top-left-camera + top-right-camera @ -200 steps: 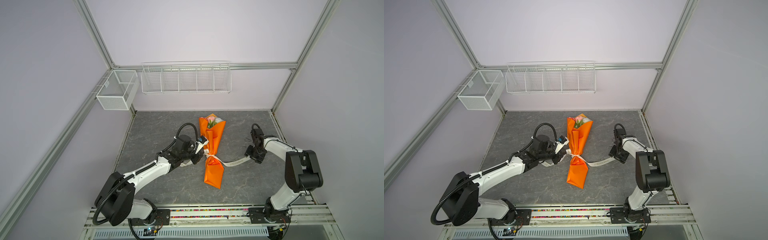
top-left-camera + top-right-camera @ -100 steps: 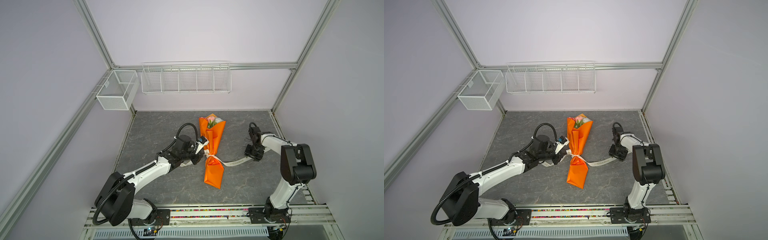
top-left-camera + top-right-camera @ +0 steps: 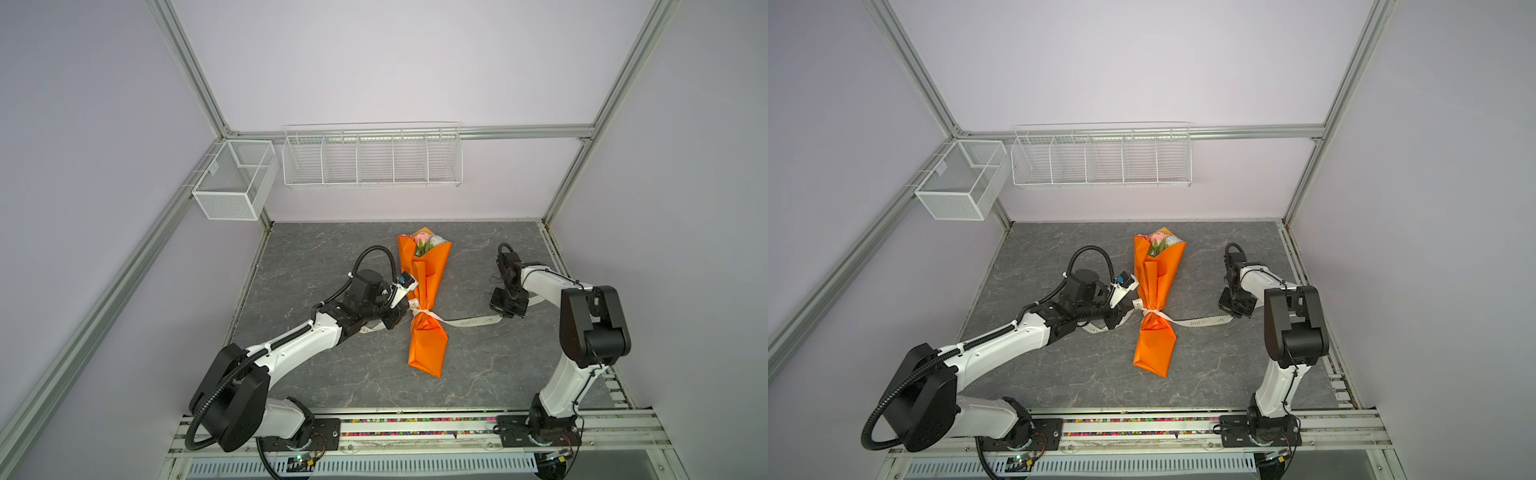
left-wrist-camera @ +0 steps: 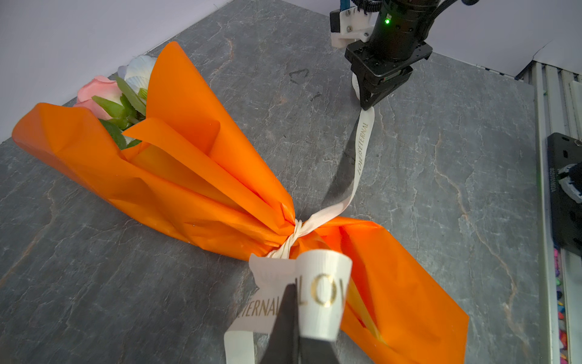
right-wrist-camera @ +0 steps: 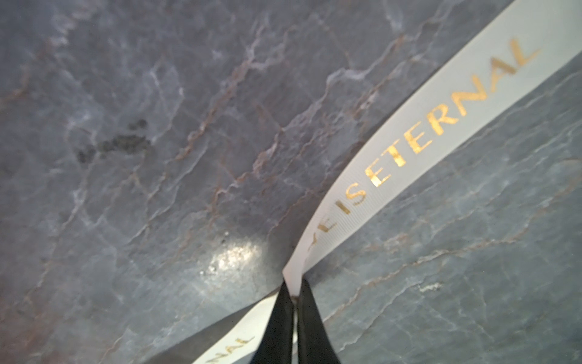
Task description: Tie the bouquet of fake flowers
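The bouquet point(image 3: 424, 291) point(image 3: 1158, 291) point(image 4: 189, 176) lies on the grey slate top, a long cone of orange paper. The fake flowers point(image 3: 424, 241) point(image 3: 1159, 240) point(image 4: 100, 94) show pink and white at its far open end. A cream ribbon point(image 3: 473, 322) point(image 3: 1204, 322) point(image 4: 362, 148) point(image 5: 425, 132) with gold letters is cinched round its waist. My left gripper point(image 3: 392, 323) point(image 3: 1113, 322) point(image 4: 291, 288) is shut on the ribbon's looped left tail, close beside the knot. My right gripper point(image 3: 503, 315) point(image 3: 1232, 312) point(image 4: 367, 105) point(image 5: 294, 288) is shut on the right tail, low over the slate.
A white wire rack point(image 3: 372, 156) hangs on the back wall and a white mesh box point(image 3: 235, 180) on the left wall, above the slate. The arms' base rail point(image 3: 415, 428) runs along the front edge. Aluminium posts point(image 3: 569, 174) stand at the back corners.
My right gripper has shut on the ribbon's right tail, and its arm has shifted a little. The left gripper and the bouquet have stayed put.
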Robot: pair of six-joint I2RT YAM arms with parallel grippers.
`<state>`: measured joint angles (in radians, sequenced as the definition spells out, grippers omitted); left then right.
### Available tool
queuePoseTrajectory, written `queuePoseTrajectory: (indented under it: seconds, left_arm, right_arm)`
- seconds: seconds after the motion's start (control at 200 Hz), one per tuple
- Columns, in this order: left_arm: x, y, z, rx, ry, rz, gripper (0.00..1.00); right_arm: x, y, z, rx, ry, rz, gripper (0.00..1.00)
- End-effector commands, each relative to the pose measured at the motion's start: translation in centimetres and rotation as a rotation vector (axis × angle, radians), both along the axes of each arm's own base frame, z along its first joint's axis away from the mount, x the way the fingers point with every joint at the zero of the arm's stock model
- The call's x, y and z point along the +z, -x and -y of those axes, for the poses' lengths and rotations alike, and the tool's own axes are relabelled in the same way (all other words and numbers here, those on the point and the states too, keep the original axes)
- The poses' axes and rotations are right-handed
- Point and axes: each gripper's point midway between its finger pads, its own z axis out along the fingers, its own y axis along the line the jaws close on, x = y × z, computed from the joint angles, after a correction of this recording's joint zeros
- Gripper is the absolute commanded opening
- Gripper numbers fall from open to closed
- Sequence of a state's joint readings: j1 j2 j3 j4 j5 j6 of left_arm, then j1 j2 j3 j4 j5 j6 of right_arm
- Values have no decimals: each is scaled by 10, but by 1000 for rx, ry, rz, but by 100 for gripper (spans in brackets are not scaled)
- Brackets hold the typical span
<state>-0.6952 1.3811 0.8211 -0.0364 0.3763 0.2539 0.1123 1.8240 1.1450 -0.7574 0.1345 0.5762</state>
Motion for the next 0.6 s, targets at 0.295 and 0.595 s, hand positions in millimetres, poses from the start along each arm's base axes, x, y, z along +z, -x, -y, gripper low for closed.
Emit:
queuePoseTrajectory:
  seconds: [0.295,0.595]
  left_arm:
    - [20,1,7,19,107,5,0]
    - [22,11,2,47,182,-2,0]
  right_arm:
    - [155,-52,-118,417,-239,536,7]
    - [225,-35,-286,837,-551,637,8]
